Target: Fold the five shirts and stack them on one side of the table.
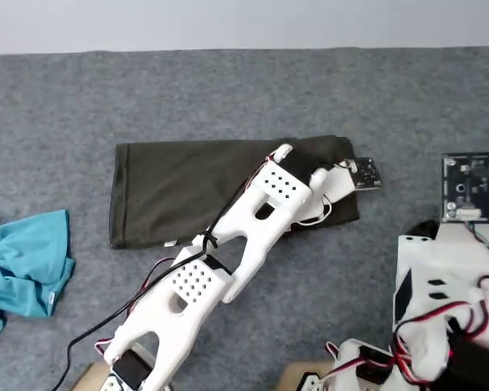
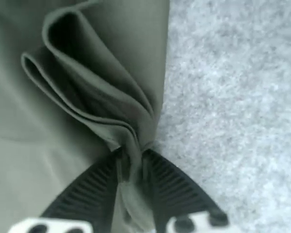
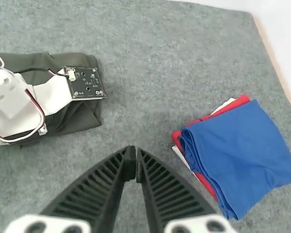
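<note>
We see a green shirt [image 1: 179,191] lying flat on the grey mat [image 1: 310,90], near the middle of the table. It is spread out long from side to side. The left arm [image 1: 228,261] stretches over it to its far right end.

There the left gripper [image 2: 132,154] pinches the cloth. Its two black fingers [image 2: 165,179] are pressed tight with a bit of the green shirt between them. The cloth bunches up into a few soft folds that run into the grip. The pinch is right at the edge of the shirt, with bare mat just beside it.

A teal shirt [image 1: 28,261] lies in a crumpled heap at the left edge of the table, well apart from the green one.

The right arm [image 1: 440,285] sits back at the near right corner. The right gripper [image 3: 136,155] hangs over bare mat. Its fingers are closed together and hold nothing.

On the right side of the table we see a small pile of folded shirts. A blue shirt [image 3: 237,155] lies on top. A red shirt [image 3: 236,101] peeks out from under it, and a little white cloth shows under that. The pile is well apart from the green shirt.
</note>
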`<control>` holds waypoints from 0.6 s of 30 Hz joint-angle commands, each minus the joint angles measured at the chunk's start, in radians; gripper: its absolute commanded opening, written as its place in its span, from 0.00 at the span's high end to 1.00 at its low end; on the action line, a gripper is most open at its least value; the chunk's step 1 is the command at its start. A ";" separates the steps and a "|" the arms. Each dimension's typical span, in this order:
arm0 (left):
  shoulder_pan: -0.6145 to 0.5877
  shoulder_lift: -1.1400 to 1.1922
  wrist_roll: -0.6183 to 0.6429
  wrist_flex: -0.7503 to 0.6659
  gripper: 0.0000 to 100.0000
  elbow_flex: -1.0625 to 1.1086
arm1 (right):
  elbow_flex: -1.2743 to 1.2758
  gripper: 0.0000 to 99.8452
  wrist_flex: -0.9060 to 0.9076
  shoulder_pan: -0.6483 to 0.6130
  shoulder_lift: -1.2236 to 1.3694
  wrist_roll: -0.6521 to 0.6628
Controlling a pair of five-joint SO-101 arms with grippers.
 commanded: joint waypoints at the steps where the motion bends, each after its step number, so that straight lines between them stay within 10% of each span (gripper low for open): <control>1: -0.018 -0.097 -0.026 0.026 0.99 -0.044 | -0.002 0.99 0.041 0.015 0.004 0.012; 18: -0.187 -0.101 0.008 -0.118 0.86 -0.045 | -0.002 0.99 0.039 0.015 0.004 0.011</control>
